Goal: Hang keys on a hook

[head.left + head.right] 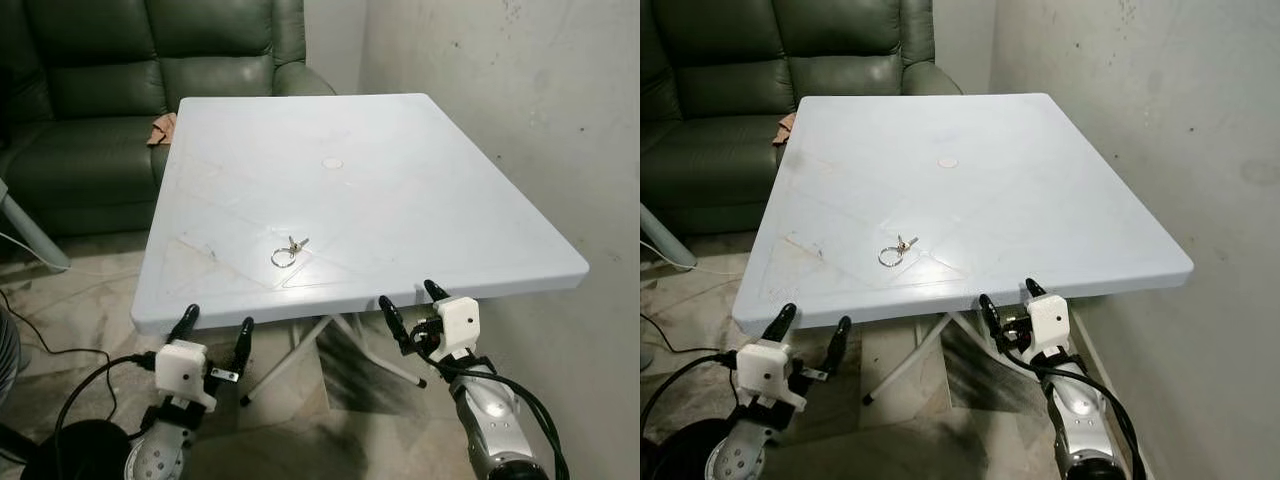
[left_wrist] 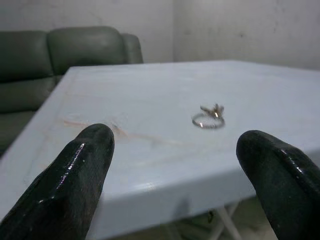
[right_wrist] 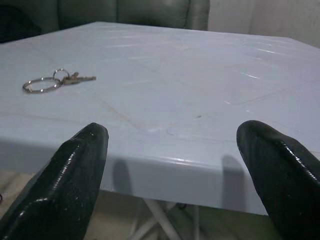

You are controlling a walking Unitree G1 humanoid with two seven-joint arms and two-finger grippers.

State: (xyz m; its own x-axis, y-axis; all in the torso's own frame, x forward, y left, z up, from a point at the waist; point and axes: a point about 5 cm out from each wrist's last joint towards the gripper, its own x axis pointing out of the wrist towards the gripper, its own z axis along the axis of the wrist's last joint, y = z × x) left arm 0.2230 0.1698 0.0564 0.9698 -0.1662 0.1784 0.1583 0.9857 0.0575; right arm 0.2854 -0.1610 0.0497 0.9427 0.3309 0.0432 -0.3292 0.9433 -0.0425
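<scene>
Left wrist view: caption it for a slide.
Open left gripper at the edge of the white table, facing the keys.

Keys (image 1: 289,250): small bunch on a silver ring, lying flat on white tabletop (image 1: 420,200), near the front edge, roughly a third of the way in from its left edge

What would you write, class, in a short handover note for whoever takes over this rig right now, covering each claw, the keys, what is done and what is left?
Left claw: open, empty, just in front of the table's near edge.
Right claw: open, empty, at the same edge, further right.
Keys: lying flat on the white table near its front edge, between the two claws, untouched.
Hook: not seen in these pictures.
Done: nothing yet.
Left: pick up the keys, find the hook, hang them.
</scene>
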